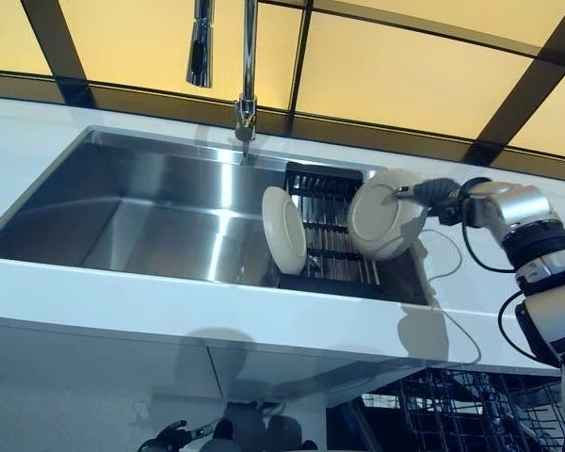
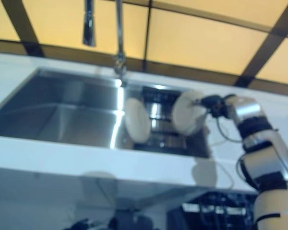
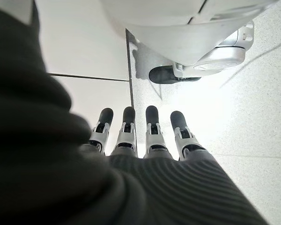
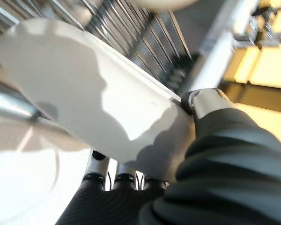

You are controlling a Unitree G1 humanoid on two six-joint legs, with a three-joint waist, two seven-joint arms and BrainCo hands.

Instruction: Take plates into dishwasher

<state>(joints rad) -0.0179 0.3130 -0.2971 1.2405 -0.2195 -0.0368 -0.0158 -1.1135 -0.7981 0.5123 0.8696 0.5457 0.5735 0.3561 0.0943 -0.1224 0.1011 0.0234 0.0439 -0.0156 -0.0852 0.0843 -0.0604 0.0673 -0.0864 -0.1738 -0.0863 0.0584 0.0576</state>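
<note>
Close against the right wrist camera, a round white plate (image 4: 84,93) was pinched at its rim by the right hand (image 4: 201,101), thumb on one face and fingers (image 4: 124,176) curled behind the other. From the head camera, that plate (image 1: 381,218) was held on edge above the black ribbed drying rack (image 1: 334,235) at the right end of the stainless steel sink (image 1: 151,217). A second white plate (image 1: 283,229) stood upright in the rack's left side. Below the white countertop (image 1: 169,292), a dark wire dishwasher rack (image 1: 471,405) showed. The left hand (image 3: 140,136) hung over the pale floor, fingers straight and empty.

Kitchen — steel sink (image 1: 151,212), faucet (image 1: 248,66)
</note>
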